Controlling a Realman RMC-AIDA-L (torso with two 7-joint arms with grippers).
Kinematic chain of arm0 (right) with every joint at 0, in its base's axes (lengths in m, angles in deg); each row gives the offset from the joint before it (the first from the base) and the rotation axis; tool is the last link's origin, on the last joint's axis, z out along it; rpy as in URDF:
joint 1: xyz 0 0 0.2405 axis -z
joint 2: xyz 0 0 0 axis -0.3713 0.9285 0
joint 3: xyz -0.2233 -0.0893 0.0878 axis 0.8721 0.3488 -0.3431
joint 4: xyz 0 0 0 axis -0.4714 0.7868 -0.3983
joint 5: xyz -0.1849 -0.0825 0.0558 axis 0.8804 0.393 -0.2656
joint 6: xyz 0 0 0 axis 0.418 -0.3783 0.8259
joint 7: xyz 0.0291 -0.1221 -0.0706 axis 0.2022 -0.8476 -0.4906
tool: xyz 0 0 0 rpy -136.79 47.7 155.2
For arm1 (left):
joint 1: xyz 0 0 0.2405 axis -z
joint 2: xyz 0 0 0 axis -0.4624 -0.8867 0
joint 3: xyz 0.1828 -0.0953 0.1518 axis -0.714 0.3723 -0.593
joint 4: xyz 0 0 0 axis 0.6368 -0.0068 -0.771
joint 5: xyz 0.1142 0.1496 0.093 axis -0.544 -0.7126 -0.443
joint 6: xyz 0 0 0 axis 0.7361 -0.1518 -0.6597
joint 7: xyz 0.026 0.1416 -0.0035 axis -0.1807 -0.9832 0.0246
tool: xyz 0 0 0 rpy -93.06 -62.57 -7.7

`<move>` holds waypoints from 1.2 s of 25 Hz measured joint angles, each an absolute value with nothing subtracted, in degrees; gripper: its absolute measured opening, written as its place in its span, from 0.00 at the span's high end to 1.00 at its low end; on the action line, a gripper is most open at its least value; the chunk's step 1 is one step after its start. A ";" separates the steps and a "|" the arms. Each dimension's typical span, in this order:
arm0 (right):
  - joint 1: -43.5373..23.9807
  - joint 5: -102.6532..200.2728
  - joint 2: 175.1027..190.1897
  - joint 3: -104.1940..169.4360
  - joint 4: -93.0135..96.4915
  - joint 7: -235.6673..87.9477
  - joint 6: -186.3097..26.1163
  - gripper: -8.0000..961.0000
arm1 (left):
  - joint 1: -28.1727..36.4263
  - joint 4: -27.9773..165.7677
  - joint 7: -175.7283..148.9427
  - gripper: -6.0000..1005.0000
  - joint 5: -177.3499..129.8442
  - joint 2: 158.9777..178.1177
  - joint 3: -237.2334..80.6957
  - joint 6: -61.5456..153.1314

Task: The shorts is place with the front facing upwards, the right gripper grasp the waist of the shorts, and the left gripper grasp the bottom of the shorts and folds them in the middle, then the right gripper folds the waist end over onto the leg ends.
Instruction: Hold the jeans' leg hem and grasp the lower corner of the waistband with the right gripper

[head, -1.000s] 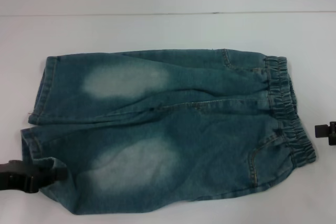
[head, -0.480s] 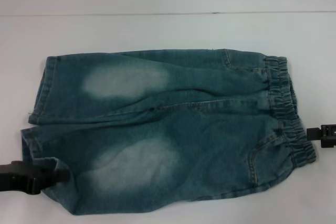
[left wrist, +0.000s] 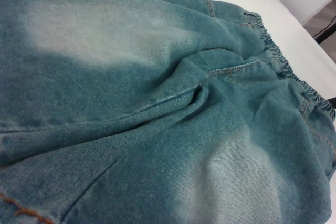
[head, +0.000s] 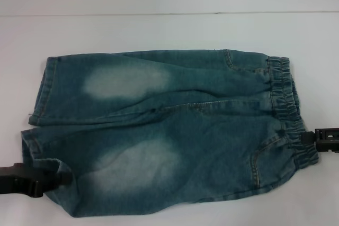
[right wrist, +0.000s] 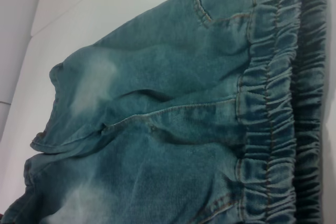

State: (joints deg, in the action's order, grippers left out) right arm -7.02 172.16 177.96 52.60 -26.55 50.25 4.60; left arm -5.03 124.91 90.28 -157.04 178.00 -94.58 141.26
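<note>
The blue-green denim shorts (head: 175, 130) lie flat on the white table, front up, and fill both wrist views (left wrist: 157, 103) (right wrist: 157, 103). The ruffled waist (head: 286, 104) is on the right and the bottom of the shorts, its two leg ends (head: 37, 93), on the left. My left gripper (head: 61, 177) comes in from the lower left, its tip against the near leg's hem. My right gripper (head: 307, 136) reaches in from the right edge and touches the near part of the waist (right wrist: 273, 103). Neither wrist view shows its own fingers.
The white table (head: 159, 30) extends beyond the shorts to a back edge (head: 169, 13) with a pale wall behind. In the left wrist view the table's corner (left wrist: 294, 9) drops off past the waist.
The right gripper has moved left from beside the shorts until it meets the waistband. The left gripper has stayed at the near leg hem, shifting only slightly.
</note>
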 joint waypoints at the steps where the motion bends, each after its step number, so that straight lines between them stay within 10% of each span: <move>1: -7.05 172.16 178.04 52.60 -26.55 50.19 4.55 0.06 | -5.03 124.90 90.27 0.99 -157.04 178.00 -94.77 141.26; 21: -7.74 171.92 177.81 52.61 -25.09 48.64 3.79 0.10 | -4.39 124.50 90.40 0.98 -156.95 177.91 -95.83 141.31; 30: -7.89 172.08 178.69 53.58 -25.65 41.81 3.21 0.47 | -3.75 124.16 90.35 0.98 -156.10 177.90 -95.82 141.34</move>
